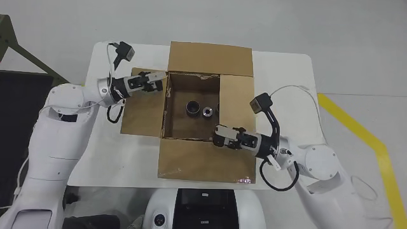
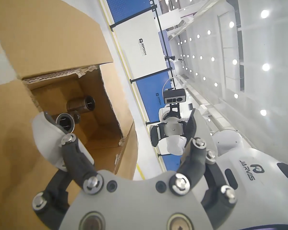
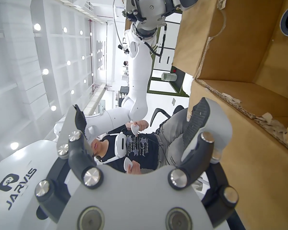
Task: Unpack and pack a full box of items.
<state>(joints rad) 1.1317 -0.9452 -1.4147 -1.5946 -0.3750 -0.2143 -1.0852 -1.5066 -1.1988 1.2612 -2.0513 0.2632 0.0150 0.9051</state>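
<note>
Top looks down; wrist views seemingly share box point(image 1: 210, 57).

Bright ceiling lamps point(image 2: 265, 67) glare overhead; the box point(image 1: 210, 58) interior lies in shade.

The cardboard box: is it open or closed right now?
Open. The flaps of the cardboard box are spread outward, and the top view looks straight down onto small metal cylinders lying on its floor.

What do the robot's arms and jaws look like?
Both the left arm and right arm have glossy white shells with black cables looping at the wrists, and a small grey camera on a black bracket. The jaws are white shells with black ribbed pads on black links, bolted to a grey plate.
</note>
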